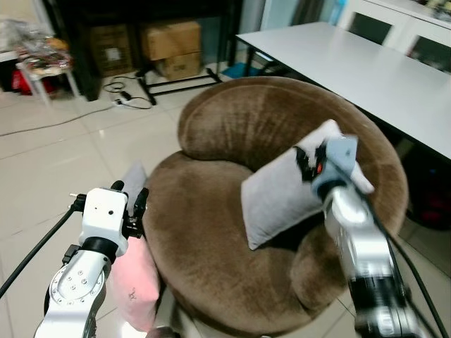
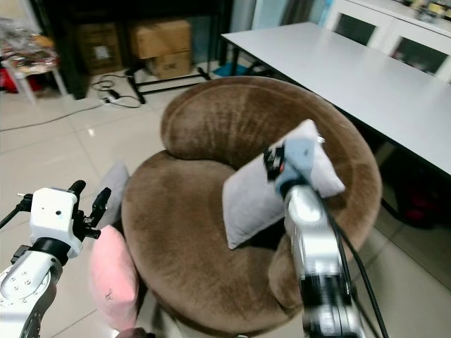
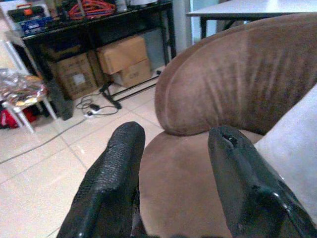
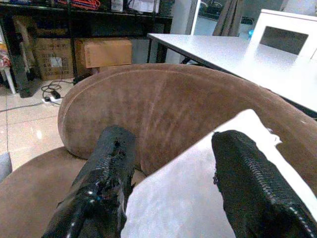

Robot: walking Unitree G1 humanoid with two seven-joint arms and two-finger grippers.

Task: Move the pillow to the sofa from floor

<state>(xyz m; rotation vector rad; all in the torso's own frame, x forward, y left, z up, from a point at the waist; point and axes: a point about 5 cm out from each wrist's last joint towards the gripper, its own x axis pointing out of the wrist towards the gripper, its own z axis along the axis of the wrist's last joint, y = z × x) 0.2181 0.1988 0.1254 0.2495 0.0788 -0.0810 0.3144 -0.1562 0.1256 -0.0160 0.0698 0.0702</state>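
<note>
Pale grey square fabric pillow [image 1: 292,190] sits on the round brown velvet sofa [image 1: 211,239], tilted, leaning against the backrest at about 3 o'clock of the seat. Plump, slightly creased, one corner pointing up.

My right gripper [image 4: 168,173] is over the pillow's upper edge, fingers spread wide either side of it, not clamped on it.

My left gripper [image 3: 173,163] hangs at the sofa's 9 o'clock edge, fingers apart, holding nothing.

Pink cushion [image 1: 137,278] and a grey cushion [image 2: 113,186] rest on the tiled floor [image 1: 42,183] against the sofa's left side. White table [image 1: 366,70] at 1 o'clock.
</note>
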